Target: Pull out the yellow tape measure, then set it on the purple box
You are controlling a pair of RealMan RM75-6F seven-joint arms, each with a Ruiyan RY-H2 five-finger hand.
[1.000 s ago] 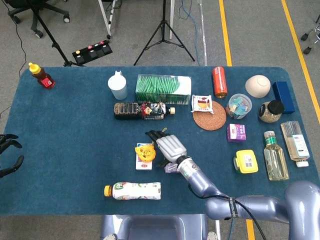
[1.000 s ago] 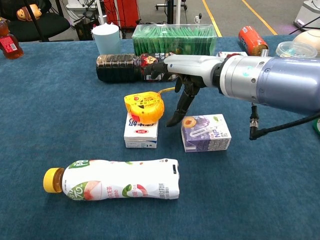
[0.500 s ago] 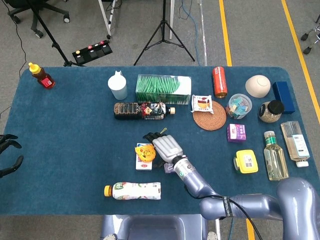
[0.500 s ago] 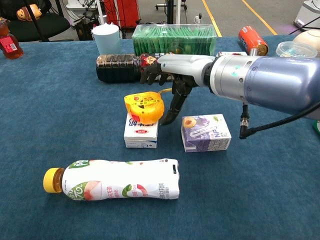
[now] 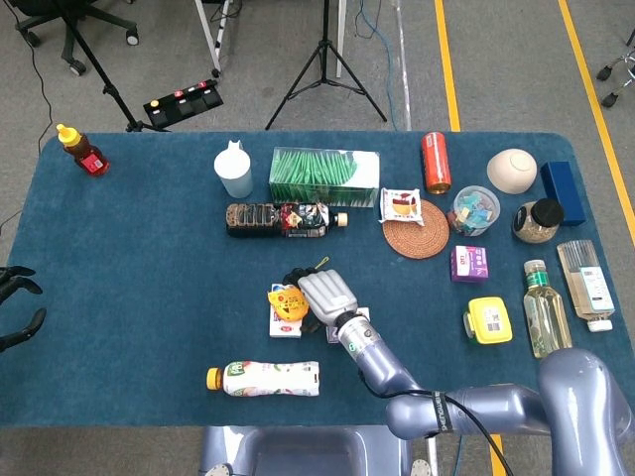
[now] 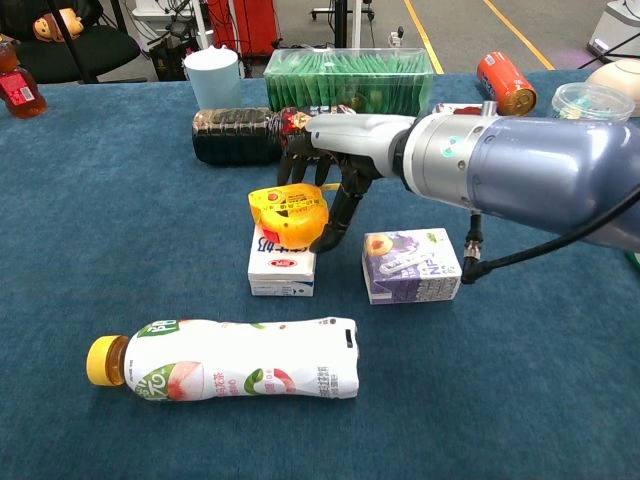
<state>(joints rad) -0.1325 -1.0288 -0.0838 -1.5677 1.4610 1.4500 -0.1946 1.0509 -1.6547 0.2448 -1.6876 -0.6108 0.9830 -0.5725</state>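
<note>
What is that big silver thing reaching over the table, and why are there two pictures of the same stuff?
That silver thing is a robot's right arm, ending in a hand with fingers like yours. A person steers it from afar. The robot has two cameras: one on its head looks down at the whole blue table, and one on its chest looks from low and close. The hand is reaching around the yellow tape measure, which sits on a small white box. I cannot tell if it grips it yet. Next to it is the purple box, where the tape measure should go. A long white bottle lies in front. The left hand waits at the table's left edge.
</note>
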